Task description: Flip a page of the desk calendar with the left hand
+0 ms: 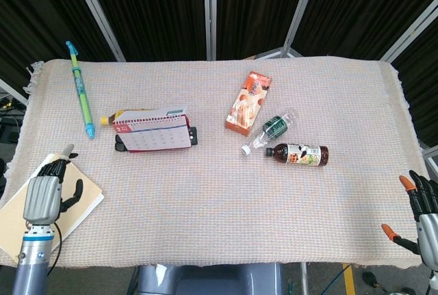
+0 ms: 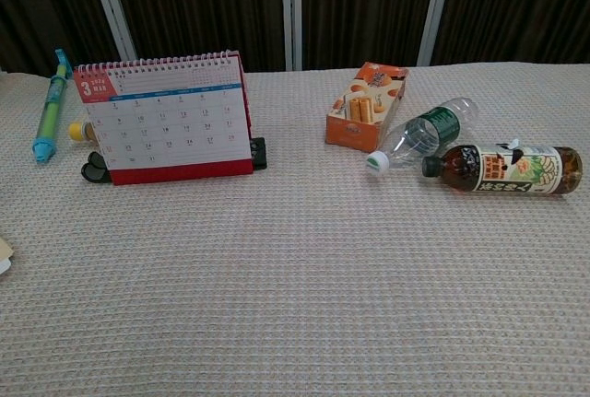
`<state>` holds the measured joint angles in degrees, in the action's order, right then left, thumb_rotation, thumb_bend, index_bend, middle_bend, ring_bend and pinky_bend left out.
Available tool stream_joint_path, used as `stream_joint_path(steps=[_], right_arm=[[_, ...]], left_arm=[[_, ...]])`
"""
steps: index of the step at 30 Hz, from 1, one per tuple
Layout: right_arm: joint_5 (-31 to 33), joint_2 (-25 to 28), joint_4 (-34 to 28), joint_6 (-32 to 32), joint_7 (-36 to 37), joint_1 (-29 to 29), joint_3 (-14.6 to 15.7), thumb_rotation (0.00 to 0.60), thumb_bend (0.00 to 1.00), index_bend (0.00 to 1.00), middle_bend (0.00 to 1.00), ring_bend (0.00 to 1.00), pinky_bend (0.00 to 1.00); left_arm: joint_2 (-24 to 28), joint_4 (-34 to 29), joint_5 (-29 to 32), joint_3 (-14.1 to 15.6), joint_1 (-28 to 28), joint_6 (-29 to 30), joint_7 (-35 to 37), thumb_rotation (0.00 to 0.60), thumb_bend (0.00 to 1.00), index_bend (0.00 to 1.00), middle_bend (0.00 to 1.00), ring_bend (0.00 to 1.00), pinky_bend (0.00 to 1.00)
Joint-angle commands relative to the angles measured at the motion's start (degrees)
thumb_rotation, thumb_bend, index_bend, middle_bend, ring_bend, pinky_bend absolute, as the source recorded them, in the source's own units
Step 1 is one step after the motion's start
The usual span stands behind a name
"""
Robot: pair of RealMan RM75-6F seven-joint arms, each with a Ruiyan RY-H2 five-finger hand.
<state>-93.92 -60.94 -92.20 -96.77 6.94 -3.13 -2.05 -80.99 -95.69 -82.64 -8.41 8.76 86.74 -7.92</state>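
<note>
The desk calendar [image 1: 152, 131] stands on the woven table cloth at centre-left, red-based and spiral-bound, and its front page [image 2: 171, 121] shows a month grid marked 3. My left hand [image 1: 44, 196] hovers at the table's near left corner over a manila folder, well short of the calendar. It holds nothing, and its fingers point toward the calendar with the thumb out to the side. My right hand [image 1: 426, 216] is at the near right corner, fingers spread and empty. The chest view shows neither hand.
A yellow-capped bottle [image 1: 111, 118] lies behind the calendar and a black clip [image 1: 194, 134] lies at its right end. A blue-green pen [image 1: 81, 90] lies far left. A snack box [image 1: 248, 102], clear bottle [image 1: 270, 131] and tea bottle [image 1: 298, 153] lie centre-right. A manila folder [image 1: 20, 220] sits under my left hand.
</note>
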Motion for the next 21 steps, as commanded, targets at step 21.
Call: stream_joint_path(steps=[21], right_arm=[[1.00, 0.97, 0.14, 0.43, 2.95, 0.24, -0.45, 0.600, 0.07, 0.00, 0.00, 0.00, 0.00]], left_arm=[[-1.02, -4.52, 35.97, -9.14, 12.61, -30.46, 4.99, 0.600, 0.77, 0.00, 0.63, 0.67, 0.56]])
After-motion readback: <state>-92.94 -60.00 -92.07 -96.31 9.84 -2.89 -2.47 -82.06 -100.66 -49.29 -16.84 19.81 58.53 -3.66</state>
